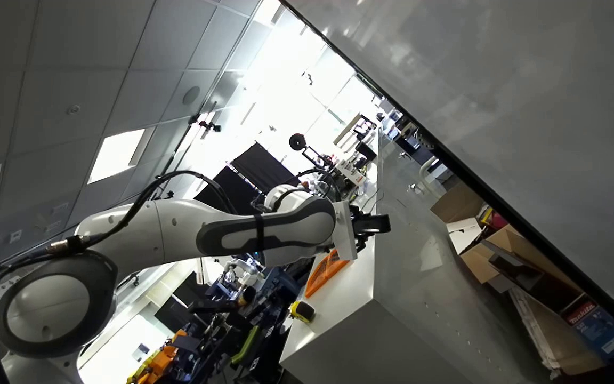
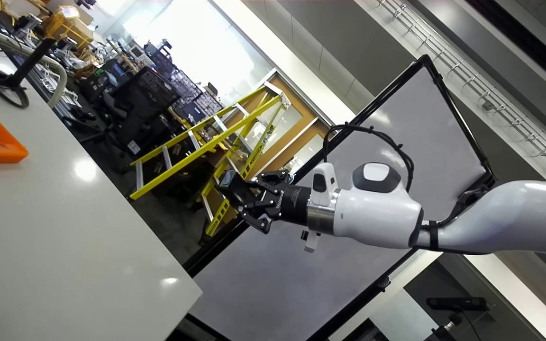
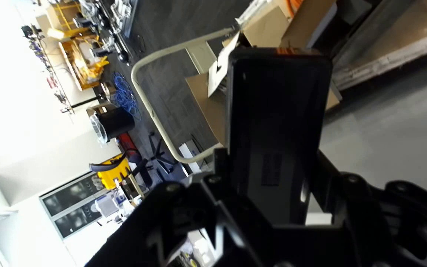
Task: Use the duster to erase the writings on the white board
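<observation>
1. Closest, in the wrist view, the gripper [image 3: 270, 165] is clamped on the duster [image 3: 278, 107], one finger to each side of the lower part of this black block.
2. The duster's long axis runs nearly straight up that view, its free end standing out past the fingertips. In an exterior view the duster [image 1: 381, 221] points right, away from the arm [image 1: 184, 224], with a gap between it and the white board [image 1: 525, 106].
3. The arm, white with a black cable along it, reaches in behind the gripper.
4. The pale desk [image 2: 93, 246] bears an orange item [image 2: 3, 151] and, near its corner, a yellow-and-black object [image 1: 303, 311].
5. In an exterior view the white board [image 2: 273, 282] stands behind the arm, its long axis slanting from upper right to lower left of the picture; its border is dark.
6. Farther off, cardboard boxes [image 3: 267, 31] show behind the duster in the wrist view, and a yellow ladder [image 2: 206, 154] stands beyond the desk.
</observation>
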